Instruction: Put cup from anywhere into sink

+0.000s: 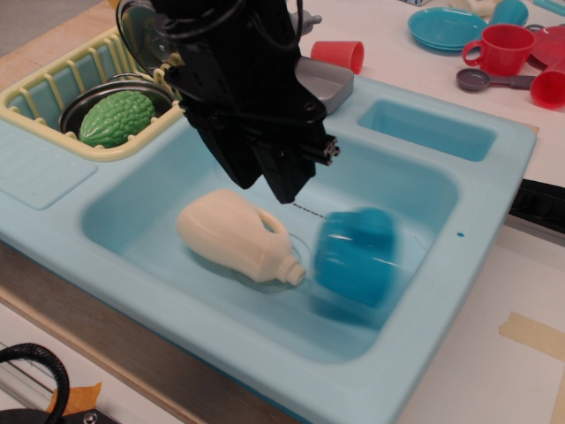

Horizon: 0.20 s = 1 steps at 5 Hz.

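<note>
Cup [356,256], blurred (mid-tumble?), lies centre frame in the sink [494,168] beside a jug [237,236]; it may bounce out. Gripper [287,181] state unclear.

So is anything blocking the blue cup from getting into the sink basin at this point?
Nothing visible does. The blue cup is already inside the sink basin, blurred, to the right of the cream jug lying on the bottom. The gripper hangs above the basin with nothing in it.
</note>
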{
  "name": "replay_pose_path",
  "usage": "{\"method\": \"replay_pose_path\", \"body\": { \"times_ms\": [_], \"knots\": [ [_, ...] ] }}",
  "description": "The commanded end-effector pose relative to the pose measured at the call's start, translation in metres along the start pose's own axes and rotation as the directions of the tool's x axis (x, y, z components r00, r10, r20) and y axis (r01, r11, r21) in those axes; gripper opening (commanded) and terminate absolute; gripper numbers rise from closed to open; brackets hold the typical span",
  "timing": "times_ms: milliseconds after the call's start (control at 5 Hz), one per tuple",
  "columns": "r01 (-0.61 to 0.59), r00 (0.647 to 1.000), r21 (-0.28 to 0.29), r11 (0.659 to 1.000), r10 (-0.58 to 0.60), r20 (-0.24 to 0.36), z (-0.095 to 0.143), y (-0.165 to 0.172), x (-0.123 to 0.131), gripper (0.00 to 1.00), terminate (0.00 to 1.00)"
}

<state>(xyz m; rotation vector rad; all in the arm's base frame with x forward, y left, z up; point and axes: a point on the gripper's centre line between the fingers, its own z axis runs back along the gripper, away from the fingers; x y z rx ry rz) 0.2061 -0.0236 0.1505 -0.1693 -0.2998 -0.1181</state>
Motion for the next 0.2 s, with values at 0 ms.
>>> {"method": "replay_pose_path", "body": {
  "times_ms": [0],
  "knots": [
    [-0.004,1.0,0.002,1.0,0.004,0.018,0.0028,0.0013,0.0044,1.0,1.0]
  ]
}}
